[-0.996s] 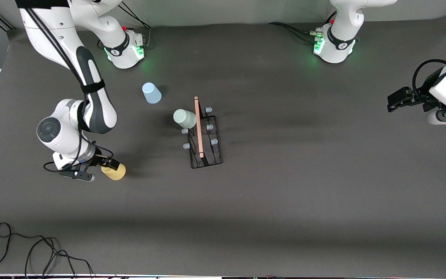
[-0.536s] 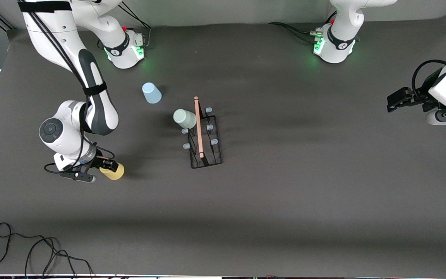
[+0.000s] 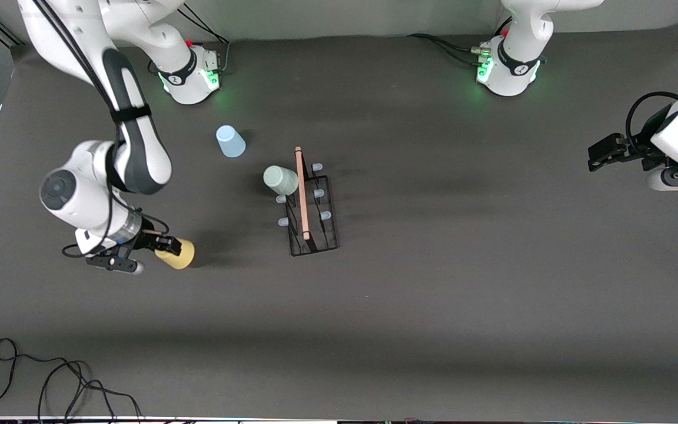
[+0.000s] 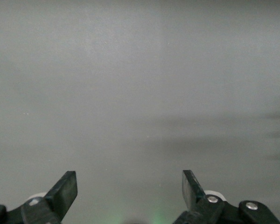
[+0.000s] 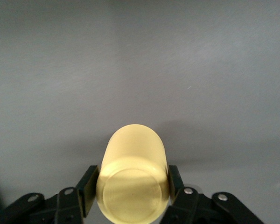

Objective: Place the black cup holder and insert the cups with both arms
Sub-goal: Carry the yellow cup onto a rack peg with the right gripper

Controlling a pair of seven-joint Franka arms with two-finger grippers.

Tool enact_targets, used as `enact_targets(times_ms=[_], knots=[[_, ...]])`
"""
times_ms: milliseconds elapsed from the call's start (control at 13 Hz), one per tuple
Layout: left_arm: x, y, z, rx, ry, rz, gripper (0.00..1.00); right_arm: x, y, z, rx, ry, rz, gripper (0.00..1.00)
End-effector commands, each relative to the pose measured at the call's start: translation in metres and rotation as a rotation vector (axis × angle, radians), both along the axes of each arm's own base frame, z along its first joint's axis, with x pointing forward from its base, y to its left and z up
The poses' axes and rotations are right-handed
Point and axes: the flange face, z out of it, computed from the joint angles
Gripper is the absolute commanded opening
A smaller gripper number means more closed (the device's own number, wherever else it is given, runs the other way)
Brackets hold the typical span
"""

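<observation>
At the right arm's end of the table, the right gripper (image 3: 165,246) is clamped on the yellow cup (image 3: 178,253), which is held upside down above the table. The blue cup (image 3: 230,141) stands upside down nearer the bases. Mid-table, the green cup (image 3: 280,179) sits on a prong of the black cup holder (image 3: 311,203). The left gripper (image 3: 601,152) waits with its fingers spread wide over the left arm's end.
</observation>
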Motion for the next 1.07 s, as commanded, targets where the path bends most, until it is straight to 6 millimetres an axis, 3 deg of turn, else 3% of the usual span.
enact_targets(times_ms=[0,230,536,690,996], knots=[[-0.001,-0.002,-0.001,0.017,-0.010,0.003,1.00,-0.021,0.051,0.041,0.090,0.029,-0.093,0.00],[0.000,-0.001,-0.001,0.017,-0.010,0.003,1.00,-0.041,0.134,0.058,0.105,0.043,-0.217,0.00],[0.000,-0.001,0.000,0.017,-0.012,0.004,1.00,-0.047,0.206,0.081,0.127,0.022,-0.319,0.00],[0.000,-0.001,0.000,0.017,-0.012,0.003,1.00,-0.044,0.224,0.081,0.123,0.014,-0.344,0.00],[0.000,-0.001,0.000,0.017,-0.012,0.003,1.00,-0.040,0.256,0.061,0.089,0.000,-0.377,0.00]])
